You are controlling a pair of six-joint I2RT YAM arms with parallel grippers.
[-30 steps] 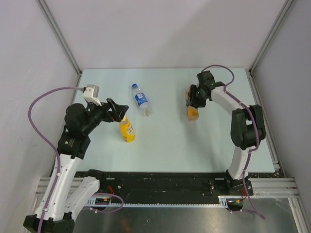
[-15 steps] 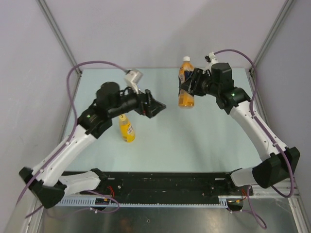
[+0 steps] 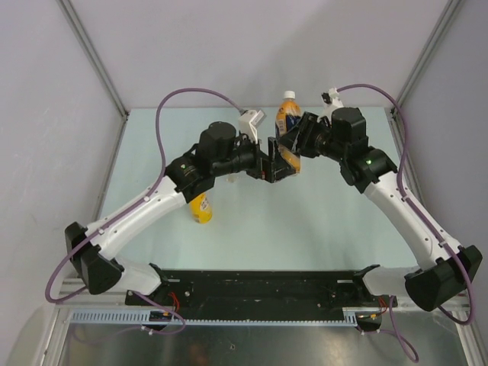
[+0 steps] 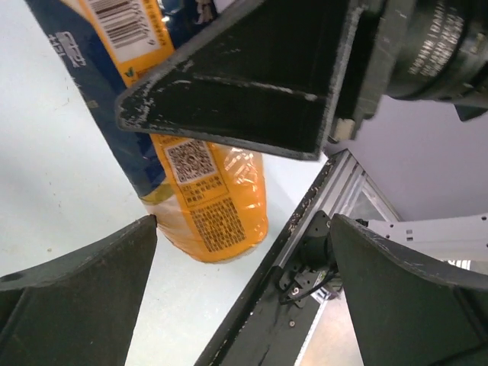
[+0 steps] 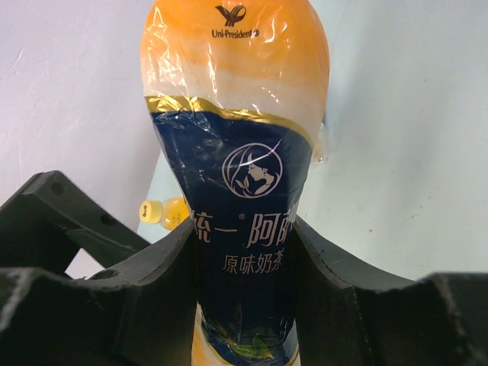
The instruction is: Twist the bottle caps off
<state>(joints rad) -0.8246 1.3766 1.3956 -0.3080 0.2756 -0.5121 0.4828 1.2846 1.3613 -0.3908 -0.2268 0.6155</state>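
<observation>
My right gripper (image 3: 298,142) is shut on the orange bottle (image 3: 287,128) with the dark blue label and holds it raised and tilted, pale cap (image 3: 287,94) on top. In the right wrist view the bottle (image 5: 248,191) fills the jaws of that gripper (image 5: 245,267); its cap is out of frame. My left gripper (image 3: 276,165) is open right by the bottle's lower end. In the left wrist view the bottle's base (image 4: 217,225) lies just ahead of the open left gripper (image 4: 244,305), untouched. The yellow bottle (image 3: 201,209) lies on the table; its yellow cap (image 5: 150,211) shows. The clear bottle is mostly hidden.
The pale green table (image 3: 320,221) is walled on three sides by grey panels. A black rail (image 3: 259,286) runs along the near edge and also shows in the left wrist view (image 4: 259,305). The left arm stretches across the table's middle over the yellow bottle.
My left arm has swung right, from near the yellow bottle to the base of the orange bottle. My right arm lifted the orange bottle off the table and holds it up.
</observation>
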